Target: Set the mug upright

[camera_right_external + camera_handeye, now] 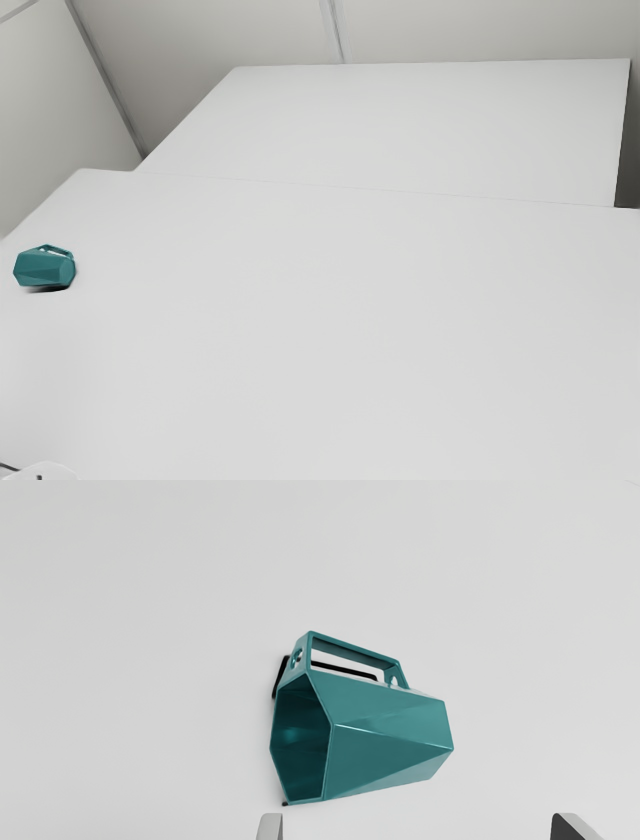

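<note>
A teal faceted mug (44, 268) lies on its side on the white table, near the exterior view's left edge. In the wrist view the mug (385, 735) shows its dark open mouth at one end and its handle along the side away from my fingertips. My gripper (417, 825) is open, its two fingers wide apart at the bottom edge, with the mug beyond the tips and nothing held between them.
The white tabletop (330, 330) stretches around the mug. Behind it stands another white surface (400, 130), with pale walls beyond. A rounded white part (45, 471) shows at the exterior view's lower left corner.
</note>
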`<state>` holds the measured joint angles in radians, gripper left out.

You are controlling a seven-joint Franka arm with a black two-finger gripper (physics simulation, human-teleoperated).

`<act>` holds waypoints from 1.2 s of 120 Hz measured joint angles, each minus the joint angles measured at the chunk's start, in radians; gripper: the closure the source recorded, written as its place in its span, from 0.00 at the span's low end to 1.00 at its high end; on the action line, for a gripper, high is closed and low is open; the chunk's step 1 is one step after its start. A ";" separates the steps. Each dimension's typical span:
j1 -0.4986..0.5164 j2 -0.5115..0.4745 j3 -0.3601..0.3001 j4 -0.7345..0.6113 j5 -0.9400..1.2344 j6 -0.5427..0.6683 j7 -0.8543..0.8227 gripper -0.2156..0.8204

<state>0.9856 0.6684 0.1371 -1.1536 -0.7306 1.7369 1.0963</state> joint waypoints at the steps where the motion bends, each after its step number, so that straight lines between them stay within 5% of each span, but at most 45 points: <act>1: 0.000 0.003 -0.001 0.001 -0.001 0.001 0.004 0.23; 144: 0.035 0.216 0.012 0.099 -0.262 -0.144 0.033 0.23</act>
<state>1.0201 0.8839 0.1494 -1.0547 -0.9926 1.5933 1.1289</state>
